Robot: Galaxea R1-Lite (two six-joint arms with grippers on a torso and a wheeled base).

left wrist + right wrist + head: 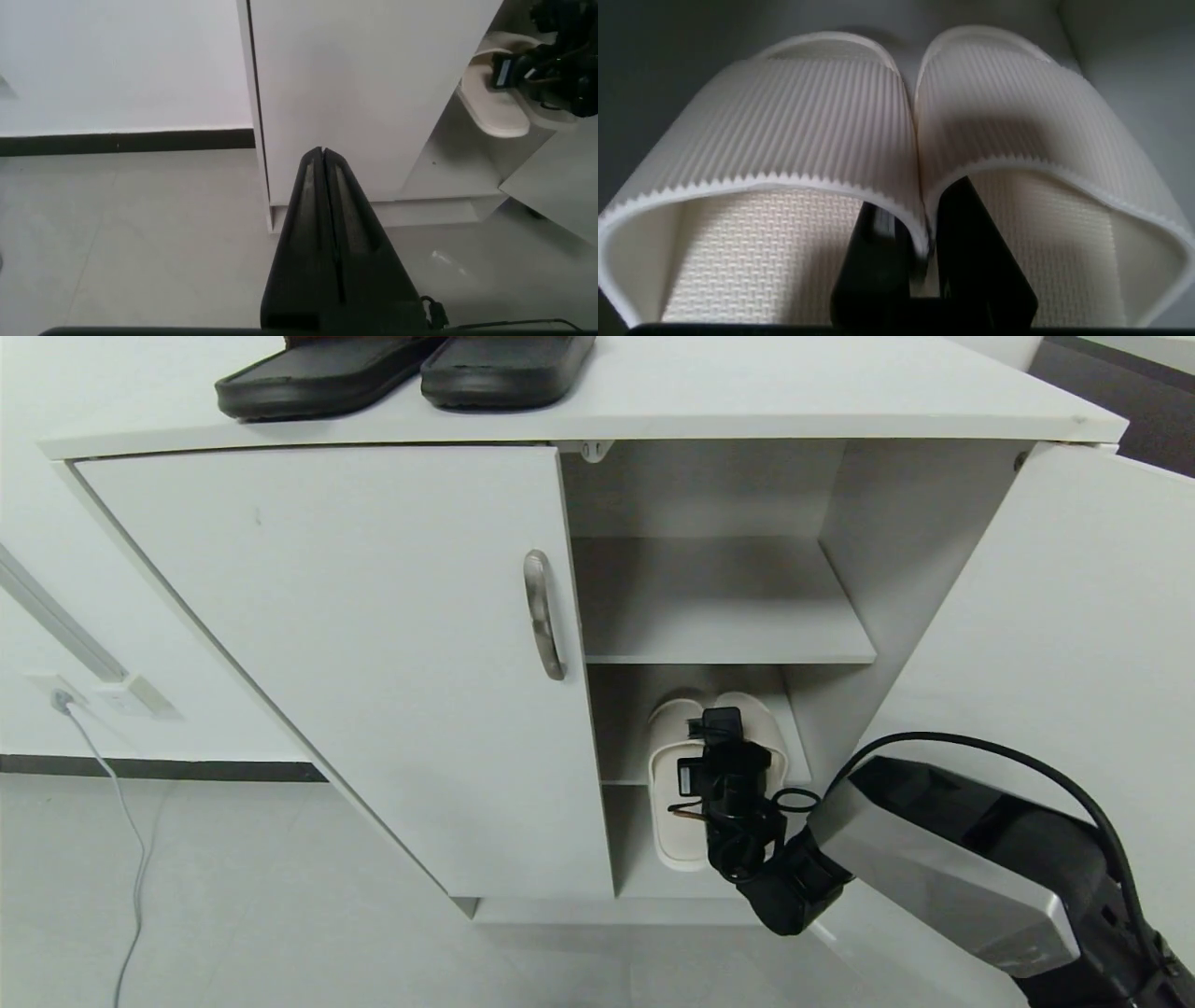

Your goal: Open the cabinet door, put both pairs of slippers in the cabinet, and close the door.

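Grips the white slippers with the right tool, toes deep in the middle compartment of the cabinet, past the open right door. From the right wrist, shows that tool clamped on both touching inner walls. From the head, shows black slippers on the cabinet top. Holds left tool pressed together, low over the floor.

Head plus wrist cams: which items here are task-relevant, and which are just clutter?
Job:
- cabinet
- open right door
- white slippers on a lower shelf, held by right gripper
- black slippers on the cabinet top

Lying about:
- wall socket
- cable trailing down from it to the floor
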